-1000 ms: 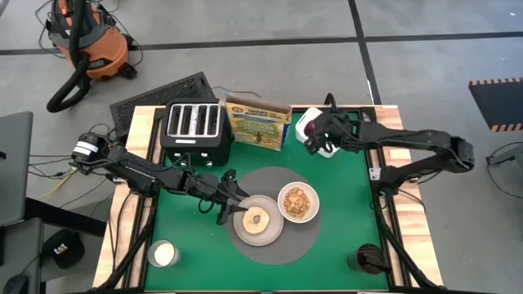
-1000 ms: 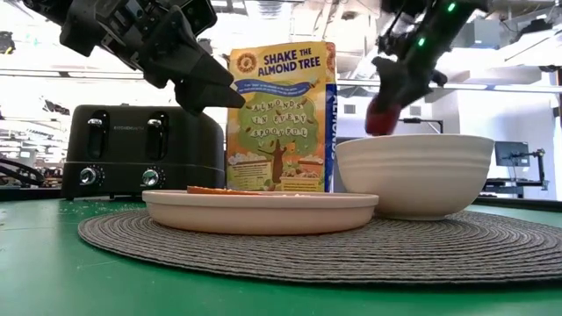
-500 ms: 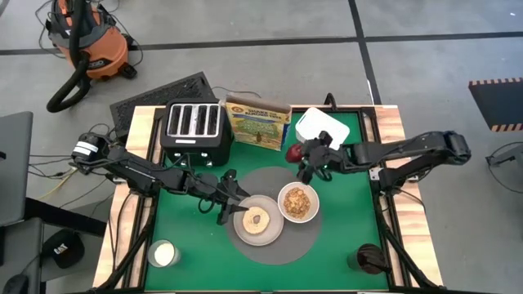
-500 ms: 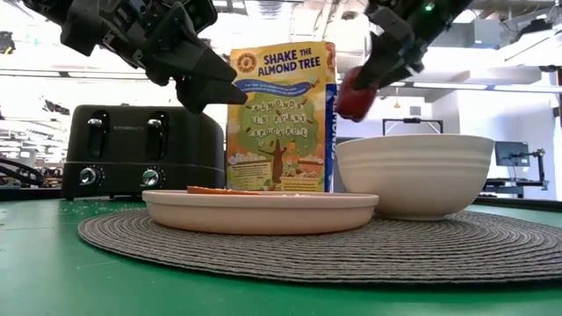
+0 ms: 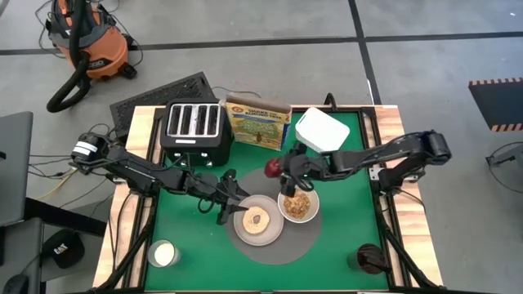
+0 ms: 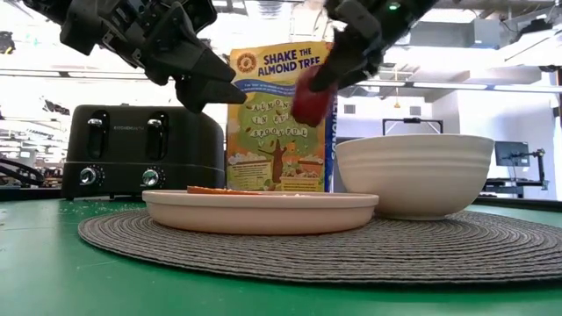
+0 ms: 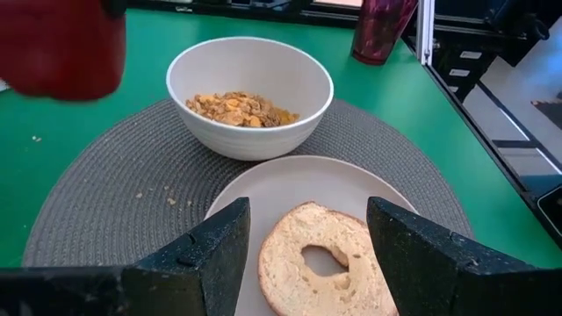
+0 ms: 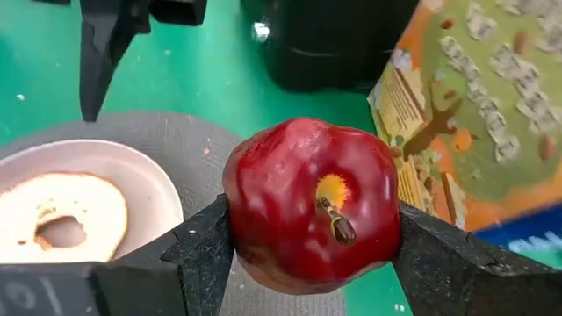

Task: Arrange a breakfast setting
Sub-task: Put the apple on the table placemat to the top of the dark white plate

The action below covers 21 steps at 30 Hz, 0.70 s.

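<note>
A round pale plate (image 5: 268, 231) with a toasted bagel half (image 5: 257, 219) lies on a grey round mat (image 5: 274, 249). A white bowl (image 5: 298, 204) of brown cereal (image 7: 237, 108) stands beside it on the mat. My right gripper (image 5: 282, 168) is shut on a dark-red apple (image 8: 309, 202), in the air above the mat's far edge, near the bowl. My left gripper (image 5: 231, 204) is open and empty, just left of the plate, its fingers (image 7: 198, 254) on either side of the bagel half as the left wrist view shows it. No spoon shows. My right gripper pinches the apple between its two fingers, one finger (image 8: 204, 250) on each opposite side of the fruit (image 8: 250, 219). The apple's stem end (image 8: 334, 215) faces the wrist camera. The apple is lifted clear, above the mat.
A black four-slot toaster (image 5: 194, 126) and a cereal box (image 5: 258, 122) stand at the table's far side. A white square container (image 5: 322, 129) sits at the far right. A glass of milk (image 5: 163, 254) stands at the near left, a dark cup (image 5: 370, 260) at the near right.
My right gripper has carried the apple from above the white container toward the table's left and near side, and now holds it over the mat's far edge near the bowl. The left arm has kept still.
</note>
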Tool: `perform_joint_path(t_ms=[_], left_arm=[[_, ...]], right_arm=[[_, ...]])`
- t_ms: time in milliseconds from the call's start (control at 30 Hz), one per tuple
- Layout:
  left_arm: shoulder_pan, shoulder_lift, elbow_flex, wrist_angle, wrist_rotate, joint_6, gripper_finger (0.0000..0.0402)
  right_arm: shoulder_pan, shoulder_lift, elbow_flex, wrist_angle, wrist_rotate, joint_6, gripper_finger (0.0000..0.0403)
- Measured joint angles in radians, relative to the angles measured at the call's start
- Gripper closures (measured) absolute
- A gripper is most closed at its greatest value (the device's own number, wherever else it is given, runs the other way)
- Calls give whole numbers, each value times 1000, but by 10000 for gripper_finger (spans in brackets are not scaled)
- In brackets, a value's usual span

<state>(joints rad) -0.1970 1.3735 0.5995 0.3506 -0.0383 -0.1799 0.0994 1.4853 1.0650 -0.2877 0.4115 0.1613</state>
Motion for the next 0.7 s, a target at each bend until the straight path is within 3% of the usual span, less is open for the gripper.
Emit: perform_joint_path(t_ms=[300, 700], left_arm=[[-3, 0, 0, -66, 6, -6, 187], [-3, 0, 0, -87, 4, -8, 187]], right_arm=[[-41, 193, 152, -117, -30, -42, 117], [-89, 348, 163, -123, -87, -38, 117]])
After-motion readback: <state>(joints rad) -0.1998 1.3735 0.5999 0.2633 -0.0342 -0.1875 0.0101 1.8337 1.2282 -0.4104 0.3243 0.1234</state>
